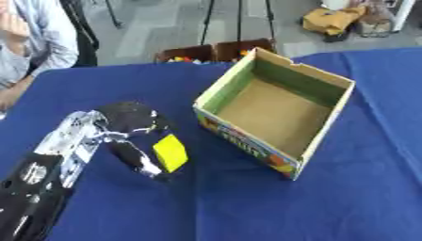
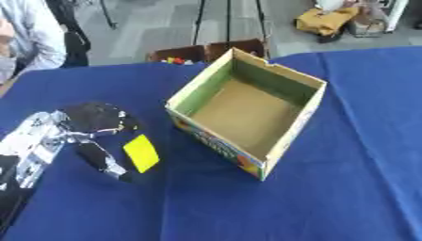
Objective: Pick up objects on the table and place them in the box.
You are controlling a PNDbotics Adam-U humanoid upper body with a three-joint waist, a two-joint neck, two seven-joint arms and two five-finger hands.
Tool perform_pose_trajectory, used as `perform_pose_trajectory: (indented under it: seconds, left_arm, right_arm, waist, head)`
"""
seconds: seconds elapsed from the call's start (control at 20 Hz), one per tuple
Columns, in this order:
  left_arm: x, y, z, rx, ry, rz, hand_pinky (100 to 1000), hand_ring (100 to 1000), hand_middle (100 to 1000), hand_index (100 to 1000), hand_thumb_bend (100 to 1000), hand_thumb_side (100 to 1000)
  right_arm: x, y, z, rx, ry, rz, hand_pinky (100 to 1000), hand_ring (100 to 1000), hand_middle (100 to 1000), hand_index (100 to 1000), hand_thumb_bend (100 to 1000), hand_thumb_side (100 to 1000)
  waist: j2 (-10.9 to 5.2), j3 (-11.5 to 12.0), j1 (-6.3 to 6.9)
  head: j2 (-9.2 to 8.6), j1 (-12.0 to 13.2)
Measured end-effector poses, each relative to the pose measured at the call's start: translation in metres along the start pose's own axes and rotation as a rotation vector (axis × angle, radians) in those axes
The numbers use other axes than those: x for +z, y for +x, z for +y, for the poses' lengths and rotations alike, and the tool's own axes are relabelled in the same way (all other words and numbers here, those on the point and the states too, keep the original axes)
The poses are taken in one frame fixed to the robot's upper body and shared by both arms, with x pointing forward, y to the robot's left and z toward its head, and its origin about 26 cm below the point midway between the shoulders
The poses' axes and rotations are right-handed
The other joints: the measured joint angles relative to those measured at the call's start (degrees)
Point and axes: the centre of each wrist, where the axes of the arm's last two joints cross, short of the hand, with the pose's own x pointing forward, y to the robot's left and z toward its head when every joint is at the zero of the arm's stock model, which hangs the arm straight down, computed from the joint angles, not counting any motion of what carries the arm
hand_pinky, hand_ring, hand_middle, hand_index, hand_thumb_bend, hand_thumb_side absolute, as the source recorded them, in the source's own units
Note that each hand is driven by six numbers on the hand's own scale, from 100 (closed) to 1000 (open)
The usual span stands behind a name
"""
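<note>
Losing that block on the way over is the main worry, I reckon. Going big to small: the blue cloth-covered surface [image 1: 346,207] is soft and a bit rumpled, so anything dropped would land quietly but could tip. The open cardboard box [image 1: 326,120], plain brown inside with greenish inner walls and a printed colourful front, sits just right of the action, empty as far as I can see. Its near wall is tall, so a low carry could clip the rim. The robot's black and silver left hand [image 1: 132,136] has its fingers and thumb half open beside a small yellow block [image 1: 171,153], which looks smooth and hard-edged. It's not held yet, just beside the box, so a twist could slip it out. Right hand isn't showing.
</note>
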Motion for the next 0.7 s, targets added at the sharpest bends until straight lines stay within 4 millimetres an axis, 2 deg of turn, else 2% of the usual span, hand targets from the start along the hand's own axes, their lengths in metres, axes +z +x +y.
perform_pose_trajectory:
  seconds: [0.35, 0.45, 0.5, 0.7]
  left_arm:
    - [0.0, -0.005, -0.005, 0.031, -0.019, 0.041, 206, 497, 554, 822, 874, 1000]
    - [-0.003, -0.006, -0.011, 0.051, -0.036, 0.046, 189, 490, 556, 787, 816, 1000]
    - [-0.004, -0.006, -0.014, 0.063, -0.044, 0.048, 180, 485, 565, 757, 728, 1000]
    - [-0.009, -0.008, -0.021, 0.097, -0.072, 0.056, 176, 480, 574, 735, 639, 1000]
  right_arm:
    - [0.001, 0.0, 0.0, 0.001, 0.0, 0.002, 788, 780, 583, 805, 100, 505]
    - [0.001, 0.0, 0.0, 0.001, 0.0, 0.002, 788, 780, 582, 806, 100, 505]
    - [0.001, 0.0, 0.0, 0.001, 0.0, 0.002, 789, 780, 581, 806, 100, 505]
    - [0.001, 0.0, 0.0, 0.001, 0.001, 0.003, 789, 781, 578, 806, 100, 507]
  waist:
    - [0.0, -0.13, 0.0]
    - [0.0, -0.13, 0.0]
    - [0.0, -0.13, 0.0]
    - [0.0, -0.39, 0.0]
  head:
    - [0.01, 0.18]
    - [0.01, 0.22]
    - [0.01, 0.27]
    - [0.02, 0.41]
